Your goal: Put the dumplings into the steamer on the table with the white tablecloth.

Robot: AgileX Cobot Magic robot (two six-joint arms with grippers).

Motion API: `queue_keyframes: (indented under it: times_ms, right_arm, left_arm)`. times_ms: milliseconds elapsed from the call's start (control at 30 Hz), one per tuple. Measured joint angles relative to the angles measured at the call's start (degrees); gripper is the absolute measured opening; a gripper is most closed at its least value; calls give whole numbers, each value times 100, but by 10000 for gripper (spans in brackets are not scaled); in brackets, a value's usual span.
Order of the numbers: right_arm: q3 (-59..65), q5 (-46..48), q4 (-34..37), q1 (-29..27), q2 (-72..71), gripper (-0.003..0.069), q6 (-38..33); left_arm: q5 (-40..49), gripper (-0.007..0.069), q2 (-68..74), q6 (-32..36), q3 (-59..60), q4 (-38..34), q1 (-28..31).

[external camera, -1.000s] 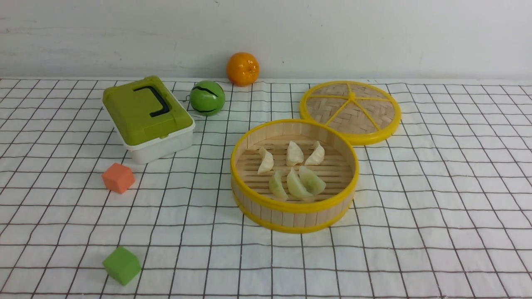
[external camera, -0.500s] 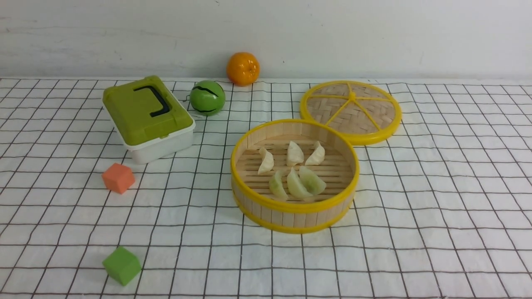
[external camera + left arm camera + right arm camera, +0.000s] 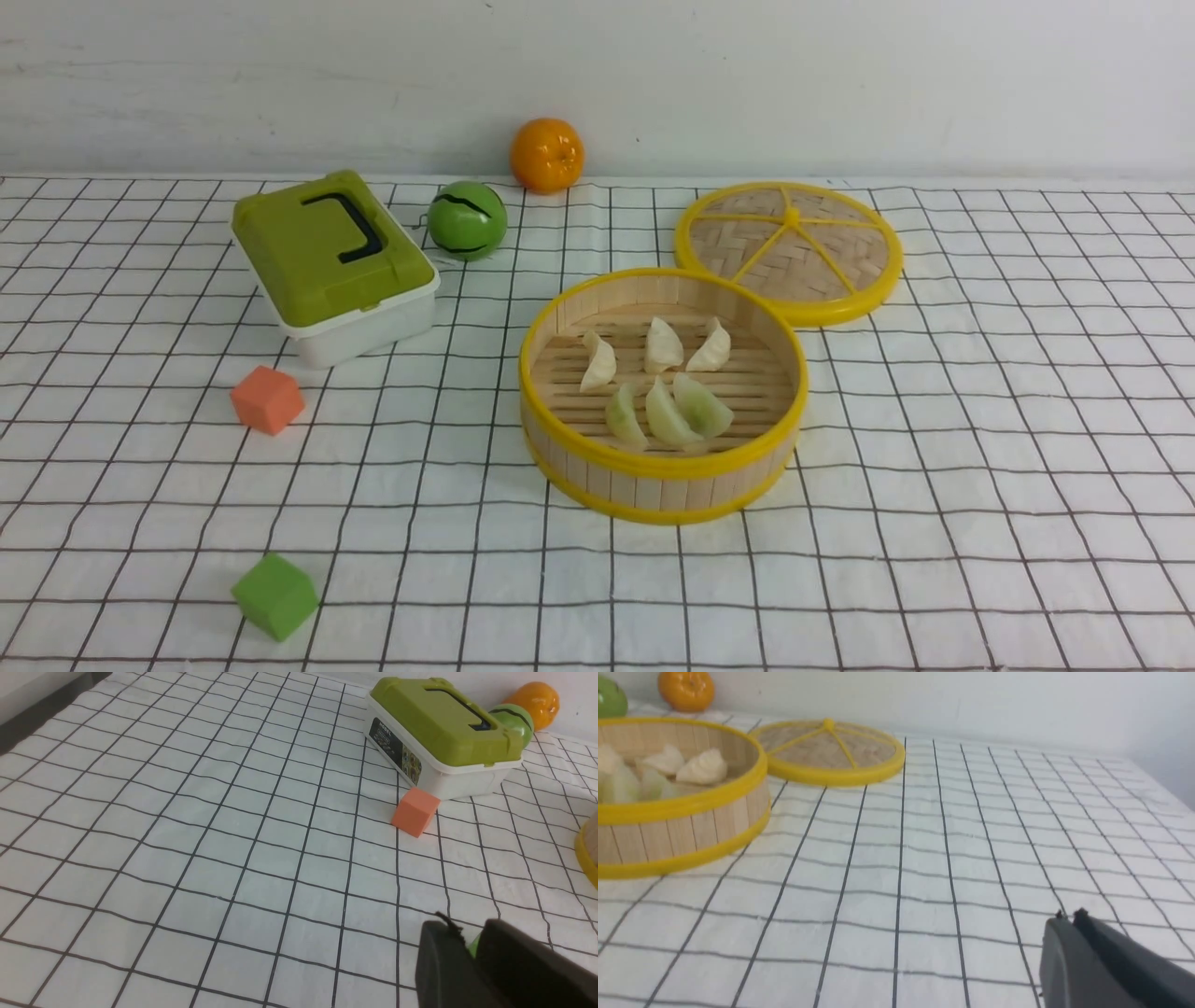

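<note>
Two grippers sit low in their wrist views: the right gripper (image 3: 1069, 914) has its jaws together, empty; the left gripper (image 3: 460, 935) is slightly parted with nothing clearly held. Mid-frame, all six dumplings (image 3: 658, 383) lie inside the steamer (image 3: 653, 476) on the white tablecloth (image 3: 980, 467)

Bright even light, soft shadows, sharp

Green cube (image 3: 473, 947) behind left end effector (image 3: 460, 933).

Green-lidded box (image 3: 333, 264), green ball (image 3: 467, 220), orange (image 3: 547, 155), woven lid (image 3: 789, 250), orange cube (image 3: 267, 399), green cube (image 3: 274, 595).
</note>
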Motion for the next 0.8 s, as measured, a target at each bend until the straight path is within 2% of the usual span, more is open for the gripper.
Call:
queue_keyframes:
  times_ms: [233,800]
  right_arm:
    - [-26,931,116,0,-5,17,-151]
    - [-45,1007,128,0,-5,41,-153]
  left_arm:
    - [2,114,0,0,0,0,0]
    - [2,125,0,0,0,0,0]
